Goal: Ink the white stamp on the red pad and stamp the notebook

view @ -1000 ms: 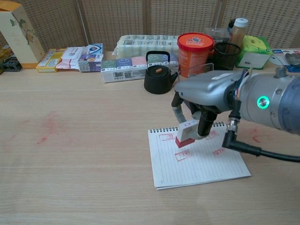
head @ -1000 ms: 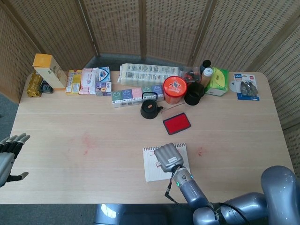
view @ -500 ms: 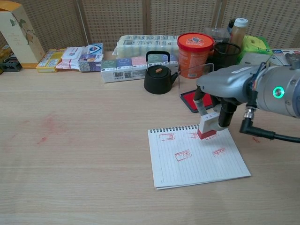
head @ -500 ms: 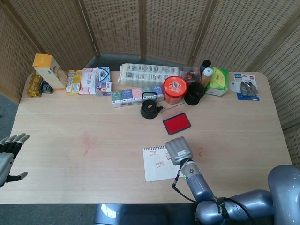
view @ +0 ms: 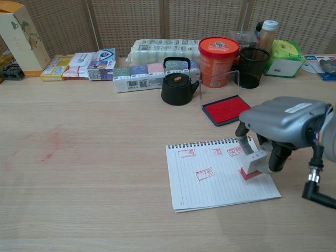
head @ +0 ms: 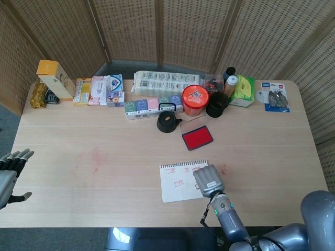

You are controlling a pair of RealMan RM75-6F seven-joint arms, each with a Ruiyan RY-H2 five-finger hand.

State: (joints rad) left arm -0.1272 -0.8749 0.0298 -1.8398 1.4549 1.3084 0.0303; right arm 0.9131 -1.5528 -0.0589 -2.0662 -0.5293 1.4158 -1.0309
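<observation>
We see our grey right robot hand (view: 273, 134) gripping the small white stamp with the red base (view: 251, 165), fingers curled around its block. It has shifted toward four o'clock across the white spiral-bound lined notebook (view: 210, 184) since a moment ago, when it held the stamp lifted over the top edge of the page. Now the red base sits on, or just at, the paper near the notebook's right edge; from the chest view we judge it is touching, though we cannot be sure of full pressure. A second back the same stamp was at the page's middle, where a red rectangular mark (view: 205, 173) now shows uncovered.

Three more red marks run along the top of the page, and the spot where we saw another near the right edge half a second ago is now hidden under the stamp. So we read this as a repeat press at the three o'clock side of the page, well into the stamping part of the task.

The flat red ink pad in its dark tray (view: 227, 109) lies at twelve o'clock from the notebook, apart from it, uncovered.

Our left hand (head: 11, 168) holds nothing, fingers spread, hanging off the table's edge at nine o'clock in the head view, unmoved.
</observation>
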